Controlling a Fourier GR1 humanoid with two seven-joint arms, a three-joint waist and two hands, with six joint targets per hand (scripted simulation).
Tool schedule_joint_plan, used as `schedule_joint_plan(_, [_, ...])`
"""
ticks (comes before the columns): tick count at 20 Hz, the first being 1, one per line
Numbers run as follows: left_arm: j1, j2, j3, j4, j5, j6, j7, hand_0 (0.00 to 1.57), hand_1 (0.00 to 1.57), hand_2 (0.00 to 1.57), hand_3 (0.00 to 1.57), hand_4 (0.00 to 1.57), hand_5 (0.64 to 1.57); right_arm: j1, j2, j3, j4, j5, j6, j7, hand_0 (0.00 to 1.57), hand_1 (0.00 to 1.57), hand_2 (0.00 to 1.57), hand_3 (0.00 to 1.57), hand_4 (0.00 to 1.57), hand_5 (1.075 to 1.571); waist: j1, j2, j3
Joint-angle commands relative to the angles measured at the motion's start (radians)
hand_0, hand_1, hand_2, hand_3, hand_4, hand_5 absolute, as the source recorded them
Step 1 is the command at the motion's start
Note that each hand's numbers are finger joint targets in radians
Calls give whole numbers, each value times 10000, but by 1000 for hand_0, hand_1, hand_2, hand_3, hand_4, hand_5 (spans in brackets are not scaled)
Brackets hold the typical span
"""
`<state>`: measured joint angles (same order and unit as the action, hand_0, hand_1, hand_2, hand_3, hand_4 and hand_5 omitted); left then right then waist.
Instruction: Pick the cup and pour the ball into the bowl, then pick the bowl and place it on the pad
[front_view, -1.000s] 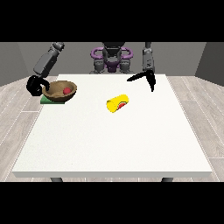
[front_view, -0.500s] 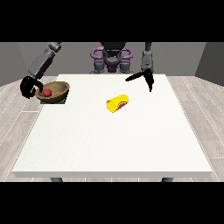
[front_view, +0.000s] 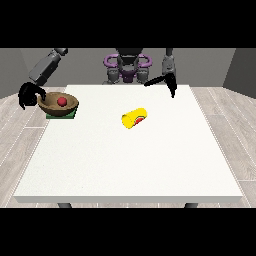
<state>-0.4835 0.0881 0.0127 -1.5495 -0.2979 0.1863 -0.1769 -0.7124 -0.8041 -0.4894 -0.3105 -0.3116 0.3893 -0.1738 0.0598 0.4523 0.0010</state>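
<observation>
Front view shows the white tabletop (front_view: 125, 160) with the robot at its far edge and both arms reaching forward. Near the far corner at the view's left, a brown bowl (front_view: 58, 105) sits on a green pad (front_view: 61, 115), whose edge shows below the bowl's base. A red ball (front_view: 62, 101) lies inside the bowl. The hand at the view's left (front_view: 29, 94) is beside the bowl's outer rim, just past the tabletop's edge, with its dark fingers curled downward; whether they touch or clasp the rim cannot be told, though a narrow gap seems to show between them and the bowl. Near the middle of the tabletop, a yellow cup (front_view: 135, 118) lies on its side, well apart from the bowl, with a reddish patch showing on its outer side. The hand at the view's right (front_view: 166, 81) hangs over the far edge of the tabletop, fingers straight and spread apart, holding nothing and well clear of the cup.
</observation>
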Motion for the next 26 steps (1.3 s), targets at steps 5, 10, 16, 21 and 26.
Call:
schedule_joint_plan(5, [294, 70, 30, -736, 257, -272, 383, 0, 0, 0, 0, 0, 1566, 395, 257, 501, -15, 547, -138, -583, 1571, 1571, 1571, 915, 697, 1568, 99, 39, 5])
schedule_joint_plan(10, [285, -15, -137, -1021, 11, -81, 262, 0, 0, 0, 0, 0, 1565, 201, -85, 551, 333, 749, -874, 10, 1571, 1571, 1571, 1571, 588, 1535, 163, 419, 5])
schedule_joint_plan(16, [452, -113, -356, -1407, -231, -40, 1017, 0, 0, 0, 0, 0, 1566, 18, -1011, 838, 183, 1248, -1414, 328, 0, 0, 427, 334, 0, 1481, -13, 79, 2])
schedule_joint_plan(21, [802, 421, 216, -1969, 467, -590, 617, 0, 0, 0, 0, 0, 1567, 129, -1263, 713, 228, 1179, -978, -34, 0, 0, 376, 158, 0, 1488, -10, 381, 4])
schedule_joint_plan(26, [1270, -37, -142, -2147, 276, -296, 654, 0, 0, 0, 0, 0, 1569, -122, -1598, 579, 196, 1018, -465, 219, 0, 0, 256, 213, 0, 1504, -219, 142, 3])
